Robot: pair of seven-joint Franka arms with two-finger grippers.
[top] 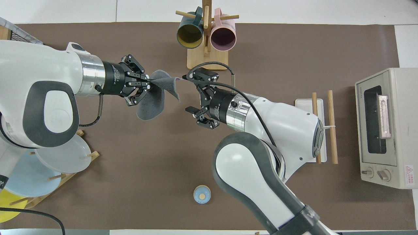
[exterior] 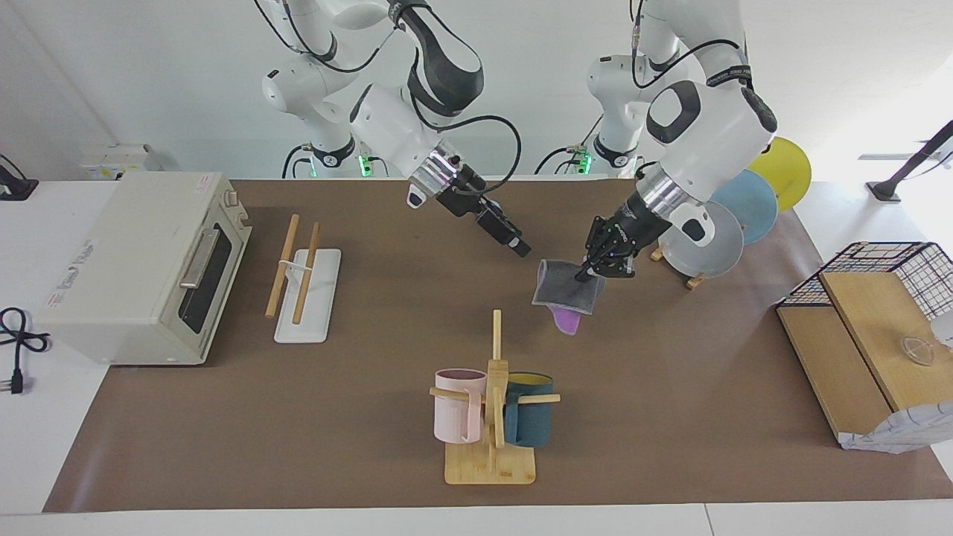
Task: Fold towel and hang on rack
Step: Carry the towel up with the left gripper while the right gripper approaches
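Note:
The towel [exterior: 569,289] hangs crumpled from my left gripper [exterior: 590,274], grey face out, with a purple tip at its lowest corner. My left gripper is shut on the towel's edge over the middle of the table, between the mug tree and the robots. It also shows in the overhead view [top: 148,85] gripping the towel [top: 153,102]. My right gripper [exterior: 523,249] is open beside the towel's free corner, its fingers spread wide in the overhead view [top: 187,94]. The rack [exterior: 294,268], two wooden rods on a white base, stands beside the toaster oven and also shows in the overhead view [top: 331,127].
A toaster oven [exterior: 141,268] stands at the right arm's end. A bamboo mug tree [exterior: 493,406] with two mugs stands farther from the robots than the towel. A plate stand with plates [exterior: 733,212] and a wire basket on wooden boards [exterior: 871,320] are at the left arm's end. A small blue disc [top: 202,194] lies near the robots.

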